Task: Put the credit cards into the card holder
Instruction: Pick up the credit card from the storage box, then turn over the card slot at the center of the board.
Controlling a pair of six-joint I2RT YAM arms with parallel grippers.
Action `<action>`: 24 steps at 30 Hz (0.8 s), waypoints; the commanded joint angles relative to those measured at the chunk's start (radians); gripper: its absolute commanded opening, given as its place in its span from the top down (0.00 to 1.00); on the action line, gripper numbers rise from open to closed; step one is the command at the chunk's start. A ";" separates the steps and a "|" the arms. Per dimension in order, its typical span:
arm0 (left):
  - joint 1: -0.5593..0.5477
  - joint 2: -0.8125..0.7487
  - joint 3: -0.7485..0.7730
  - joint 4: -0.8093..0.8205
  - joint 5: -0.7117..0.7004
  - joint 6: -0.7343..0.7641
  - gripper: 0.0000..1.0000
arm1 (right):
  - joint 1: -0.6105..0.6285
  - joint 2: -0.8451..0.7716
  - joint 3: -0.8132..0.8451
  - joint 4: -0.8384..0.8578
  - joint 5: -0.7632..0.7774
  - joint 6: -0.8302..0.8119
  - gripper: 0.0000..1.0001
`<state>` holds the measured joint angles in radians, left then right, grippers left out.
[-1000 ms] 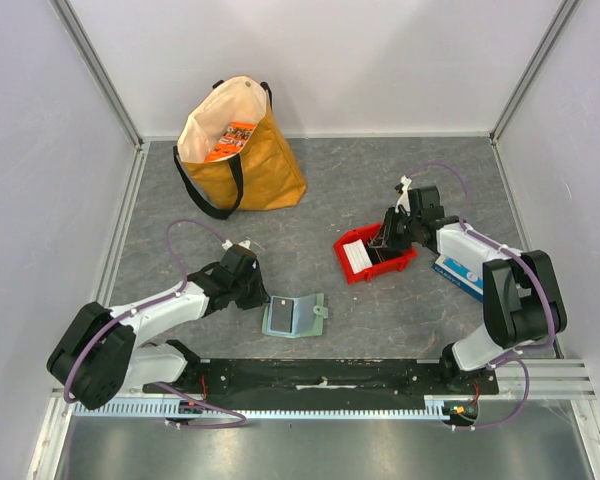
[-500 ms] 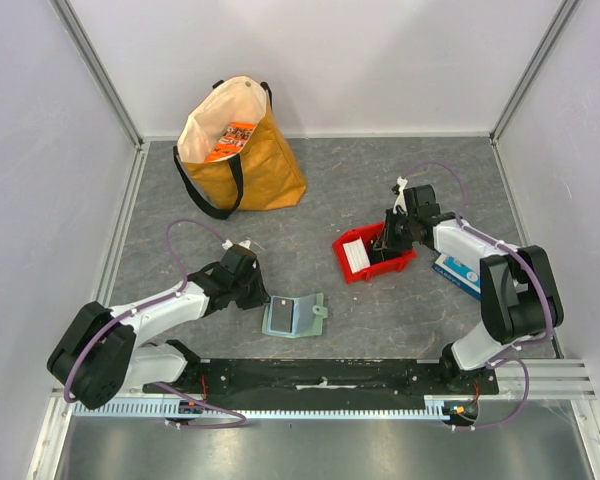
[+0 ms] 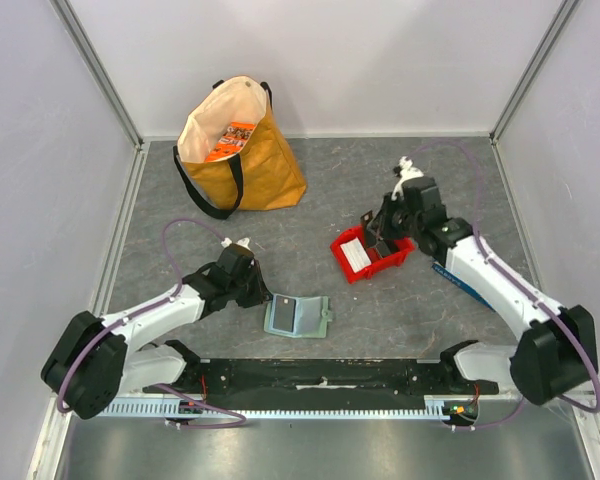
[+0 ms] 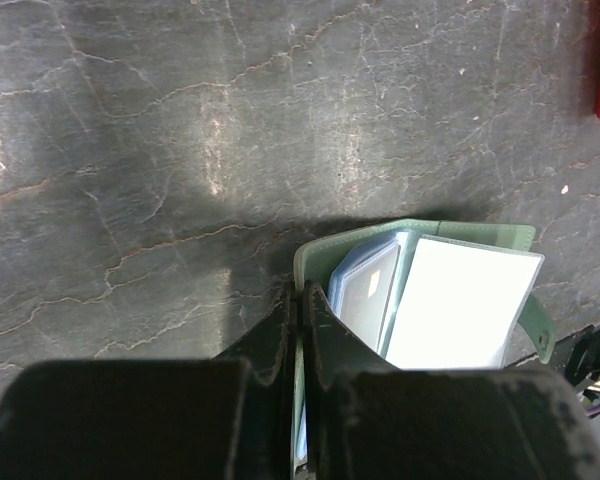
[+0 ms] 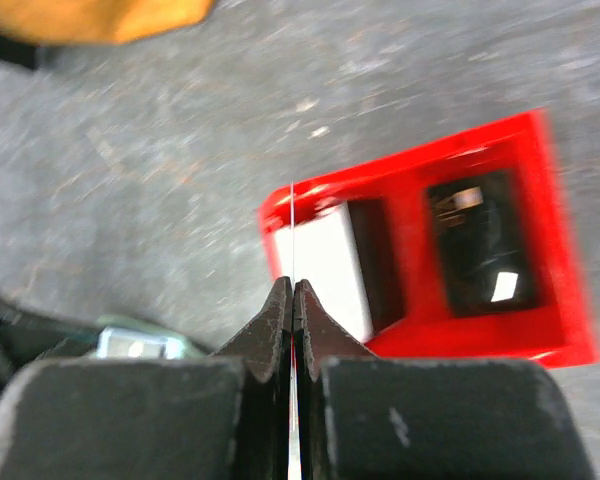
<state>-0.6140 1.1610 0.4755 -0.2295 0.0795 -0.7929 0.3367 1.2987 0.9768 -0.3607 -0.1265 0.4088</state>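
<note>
The left gripper (image 4: 300,300) is pinching the left edge of the card holder (image 3: 298,316), its fingers pressed together on the pale-green cover. The holder is lying open on the grey table (image 3: 340,190) at about 6 o'clock from the table's centre, with its clear pockets facing up and a dark grey card (image 4: 365,290) showing in one pocket. The right gripper (image 5: 293,285) is clamping a thin credit card (image 5: 292,225) (seen edge-on as a white line in the wrist view) and is hovering above the red bin (image 3: 385,262), which is sitting at roughly 3 o'clock. A white stack of cards (image 5: 325,262) is lying in the bin's 9 o'clock compartment, while the other compartment is holding a black card. A yellow tote bag (image 3: 250,165) is standing at 11 o'clock
</note>
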 commanded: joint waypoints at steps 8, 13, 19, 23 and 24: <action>-0.003 -0.087 -0.028 0.027 0.042 -0.032 0.98 | 0.660 -0.197 -0.285 0.348 0.641 0.579 1.00; -0.003 -0.130 -0.052 0.024 0.026 -0.075 0.98 | 0.915 -0.057 -0.233 0.351 0.895 0.723 1.00; -0.003 -0.190 -0.081 0.013 0.009 -0.111 0.98 | 1.009 0.099 -0.159 0.353 0.967 0.782 1.00; -0.003 -0.211 -0.092 0.012 0.005 -0.121 0.98 | 1.030 0.151 -0.127 0.399 0.972 0.782 1.00; -0.003 -0.213 -0.094 0.012 0.006 -0.121 0.98 | 1.032 0.158 -0.119 0.394 0.972 0.783 1.00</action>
<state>-0.6140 0.9722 0.3912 -0.2306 0.1024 -0.8730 1.3537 1.4322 0.7876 -0.0219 0.7448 1.1439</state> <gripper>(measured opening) 0.042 0.007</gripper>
